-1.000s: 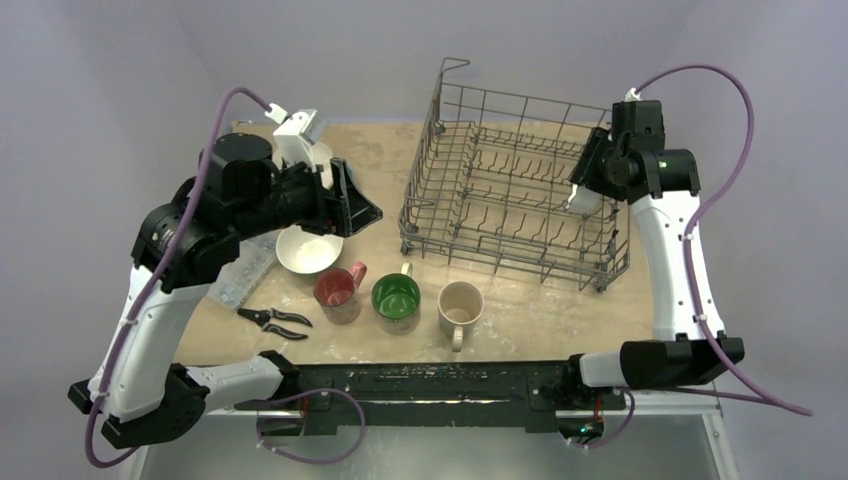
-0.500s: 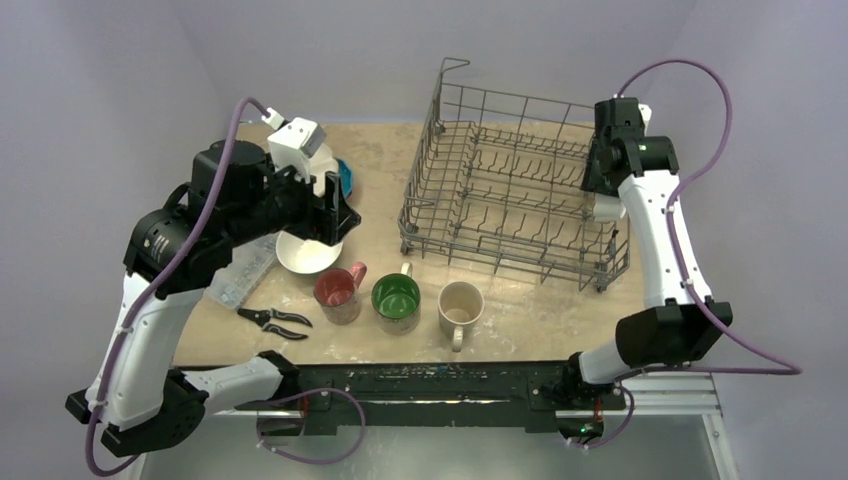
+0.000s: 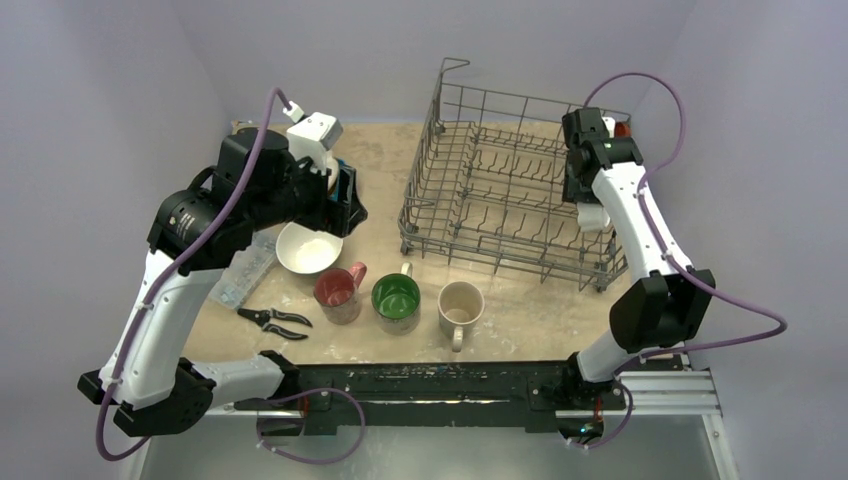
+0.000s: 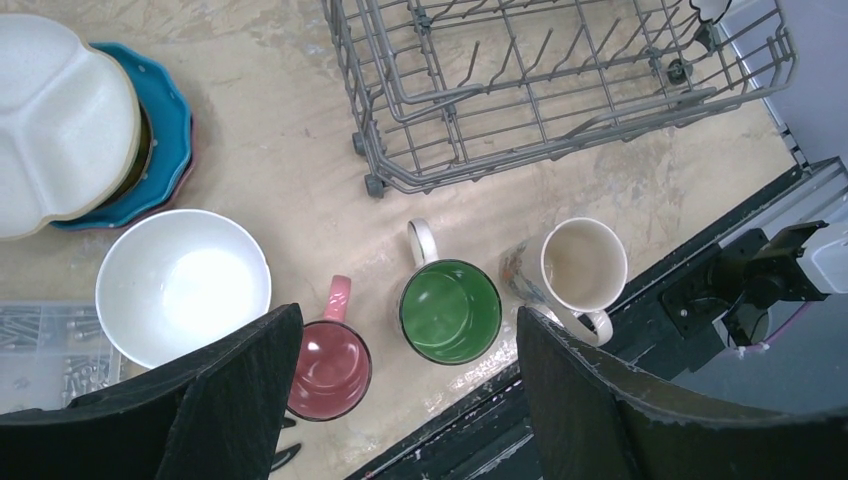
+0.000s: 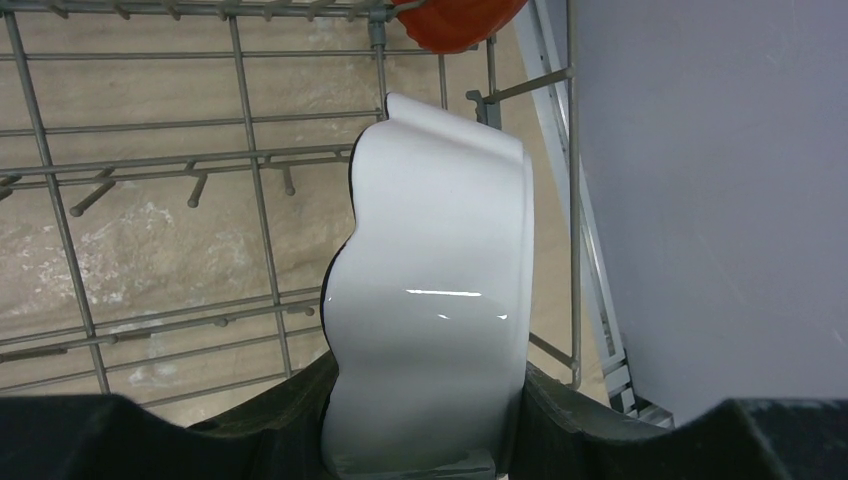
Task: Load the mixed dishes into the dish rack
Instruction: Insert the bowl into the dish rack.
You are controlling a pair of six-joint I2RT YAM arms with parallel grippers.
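Note:
My right gripper point(image 5: 428, 378) is shut on a white wavy-edged plate point(image 5: 430, 290), which stands on edge inside the right end of the grey wire dish rack point(image 3: 500, 190). An orange dish point(image 5: 455, 15) stands inside the rack's back right corner. My left gripper point(image 4: 408, 322) hangs open and empty, high over the table. Below it are a red mug point(image 4: 330, 365), a green mug point(image 4: 450, 310), a cream mug point(image 4: 585, 265) and a small white bowl point(image 4: 185, 285). A cream divided plate point(image 4: 50, 120) tops a stack on a teal dish point(image 4: 170, 150).
Black-handled pliers point(image 3: 272, 320) and a clear compartment box point(image 3: 240, 275) lie near the table's left front. The three mugs stand in a row in front of the rack. The wall is close beside the rack's right end.
The right wrist has swung left and inward over the rack's right end, still holding the white plate. The left arm has shifted slightly right above the bowl.

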